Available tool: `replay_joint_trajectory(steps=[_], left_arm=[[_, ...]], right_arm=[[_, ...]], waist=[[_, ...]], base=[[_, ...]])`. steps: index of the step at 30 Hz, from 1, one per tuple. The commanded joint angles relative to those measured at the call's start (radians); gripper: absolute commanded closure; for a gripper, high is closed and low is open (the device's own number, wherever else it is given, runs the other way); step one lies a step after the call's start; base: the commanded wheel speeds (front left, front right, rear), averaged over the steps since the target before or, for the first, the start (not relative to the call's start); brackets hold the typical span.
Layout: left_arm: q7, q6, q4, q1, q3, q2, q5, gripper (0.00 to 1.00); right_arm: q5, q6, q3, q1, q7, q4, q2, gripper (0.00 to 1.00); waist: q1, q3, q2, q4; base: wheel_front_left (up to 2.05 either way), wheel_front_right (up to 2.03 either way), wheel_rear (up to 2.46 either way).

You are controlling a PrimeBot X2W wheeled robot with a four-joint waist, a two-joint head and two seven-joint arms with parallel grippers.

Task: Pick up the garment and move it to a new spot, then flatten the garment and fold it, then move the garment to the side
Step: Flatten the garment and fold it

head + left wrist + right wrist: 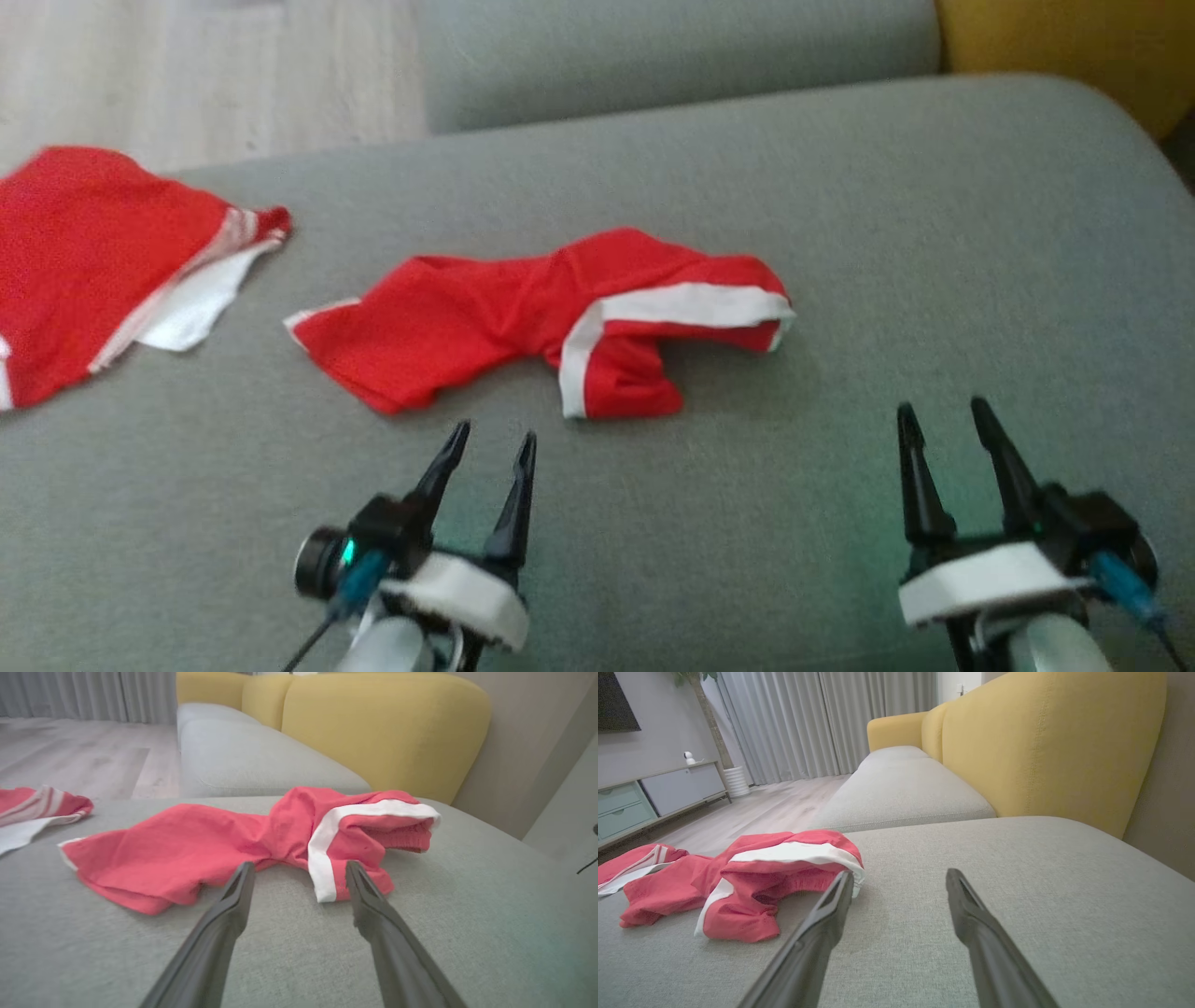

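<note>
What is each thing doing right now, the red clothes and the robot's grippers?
Middle red garment: crumpled, unfolded, not held.
Other red garment: lying loose at the left edge of the cushion.
Left gripper: open, empty.
Right gripper: open, empty.

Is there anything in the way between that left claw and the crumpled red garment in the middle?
Nothing visible. Only bare grey sofa cushion lies between the open left gripper and the crumpled red garment just ahead of it. The second red garment lies apart, further left.
</note>
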Motion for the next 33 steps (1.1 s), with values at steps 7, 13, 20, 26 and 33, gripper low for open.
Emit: replay_joint_trajectory(steps=[7,13,20,26,33], left_arm=[[0.017,-0.028,0.153,-0.187,0.002,-0.020,0.001,0.00],[0.002,-0.031,0.282,-0.256,0.013,-0.024,-0.018,0.00],[-0.033,-0.039,0.362,-0.302,0.026,-0.021,-0.027,1.00],[-0.054,-0.040,0.338,-0.288,0.029,-0.014,-0.014,1.00],[-0.058,-0.017,0.209,-0.209,0.006,0.055,0.048,1.00]], right_arm=[[0.004,0.008,0.056,-0.112,-0.011,-0.039,-0.007,0.00],[0.015,0.008,0.059,-0.124,-0.011,-0.035,-0.007,0.00],[0.023,0.008,0.058,-0.118,-0.011,-0.035,-0.007,0.00],[0.020,0.008,0.031,-0.091,-0.011,-0.031,-0.007,0.00],[0.022,0.008,0.016,-0.052,-0.011,-0.021,-0.007,0.00]], waist=[[-0.0001,0.126,0.0000,-0.132],[-0.0001,0.155,0.0000,-0.185],[-0.0001,0.145,0.0000,-0.210],[-0.0001,0.104,0.0000,-0.177],[-0.0001,0.019,0.0000,-0.087]], base=[[0.00,0.00,0.00],[0.00,0.00,0.00],[0.00,0.00,0.00],[0.00,0.00,0.00],[0.00,0.00,0.00]])
